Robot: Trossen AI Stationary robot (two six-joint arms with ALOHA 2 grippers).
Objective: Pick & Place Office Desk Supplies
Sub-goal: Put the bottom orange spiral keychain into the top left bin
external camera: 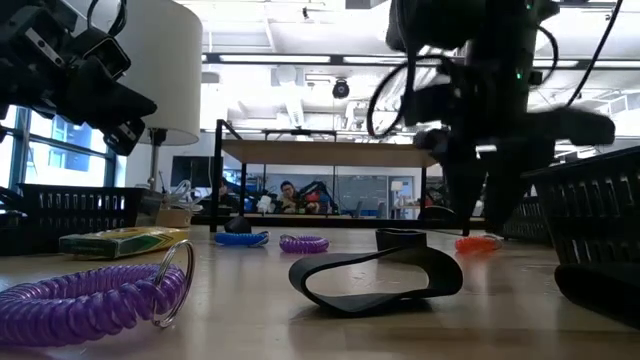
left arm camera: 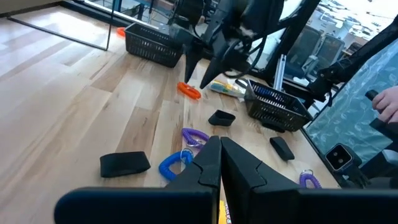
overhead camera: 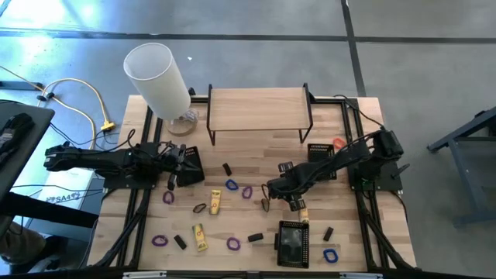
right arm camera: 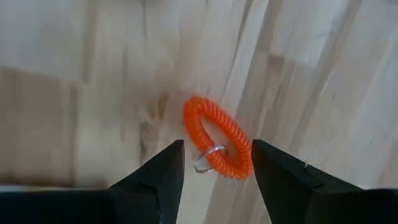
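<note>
Broadly, the wooden table point(overhead camera: 248, 159) carries a wooden shelf point(overhead camera: 258, 109) at the back, a tall white cylinder point(overhead camera: 157, 77) at the back left and black mesh trays, one point(overhead camera: 293, 243) at the front right, with small supplies scattered between them. The left gripper point(left arm camera: 219, 163), fingers pressed together and holding nothing, waits over the left side of the table. The right gripper point(right arm camera: 216, 165) hangs over the middle right with its two fingers parted and nothing between them, straddling an orange coil loop point(right arm camera: 217, 137) that lies flat on the bare wood just below. That loop looks light, soft and springy, with a thin metal ring point(right arm camera: 208, 157) threaded on it; it would likely squash and roll under a pinch, so taking it across the coil's thickness, near the ring, seems the surest hold
</note>
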